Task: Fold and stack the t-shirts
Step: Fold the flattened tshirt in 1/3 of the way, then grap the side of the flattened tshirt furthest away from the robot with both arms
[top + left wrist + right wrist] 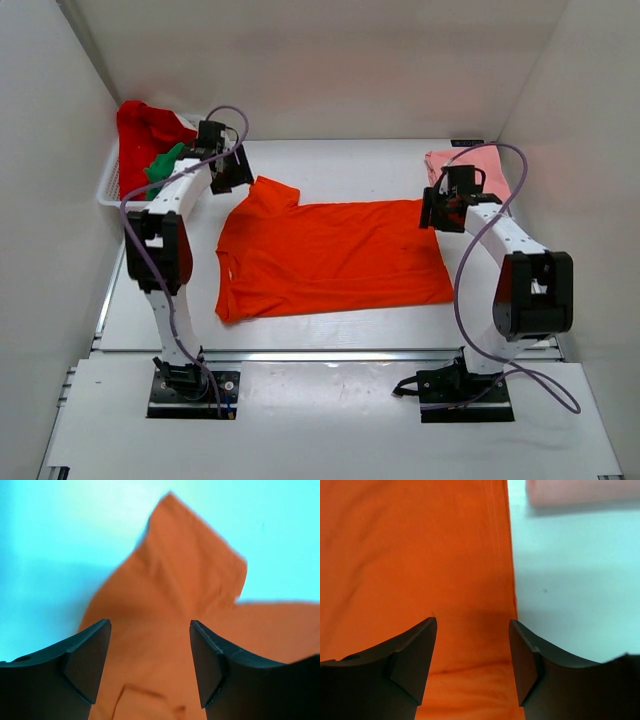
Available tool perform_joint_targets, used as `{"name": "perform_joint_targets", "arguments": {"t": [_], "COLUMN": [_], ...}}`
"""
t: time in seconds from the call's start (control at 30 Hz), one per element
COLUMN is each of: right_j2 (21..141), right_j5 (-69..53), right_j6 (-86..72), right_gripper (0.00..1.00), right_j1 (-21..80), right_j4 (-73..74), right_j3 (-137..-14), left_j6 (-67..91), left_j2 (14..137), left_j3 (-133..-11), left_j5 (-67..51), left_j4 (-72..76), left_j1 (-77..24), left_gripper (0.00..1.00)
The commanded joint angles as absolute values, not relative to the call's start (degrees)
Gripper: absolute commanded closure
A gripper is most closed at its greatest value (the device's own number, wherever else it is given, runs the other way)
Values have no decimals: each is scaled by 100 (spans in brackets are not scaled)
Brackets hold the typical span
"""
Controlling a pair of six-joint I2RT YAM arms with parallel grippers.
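Observation:
The bright orange t-shirt point(330, 255) lies flat across the middle of the table, neck to the left, one sleeve sticking up at the far left. My left gripper point(232, 172) is open and empty above that sleeve point(190, 575). My right gripper point(432, 213) is open and empty above the shirt's far right hem corner point(470, 570). The pale salmon pink t-shirt point(478, 165) lies folded at the far right, and its edge shows in the right wrist view point(580, 491). The red t-shirt point(143, 135) and the green t-shirt point(163, 165) sit in the basket.
The white slotted basket point(110, 185) stands at the far left against the side wall. White walls close in the table on the left, back and right. Purple cables loop off both arms.

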State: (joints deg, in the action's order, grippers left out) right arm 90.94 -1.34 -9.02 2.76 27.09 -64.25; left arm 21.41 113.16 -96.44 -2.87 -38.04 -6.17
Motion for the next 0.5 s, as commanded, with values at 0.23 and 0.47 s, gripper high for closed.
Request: {"name": "perform_joint_targets", "arguments": {"t": [0.23,0.47], "right_j2": [9957,10414], "right_j5": [-18,-97], "right_j6": [-1248,-1275], "right_gripper": [43,42], "right_j1": [360,290], "right_j4": [1688,1538], "right_j3": [-7356,-7602], "left_j6": [2154,2101], "left_j2": [13612,14598], "left_j3": [-12785,-13752], "left_j5": [-36,150], "left_j4": [-4069,-4262], "left_j1": [-711,-958], "left_gripper": [25,22]}}
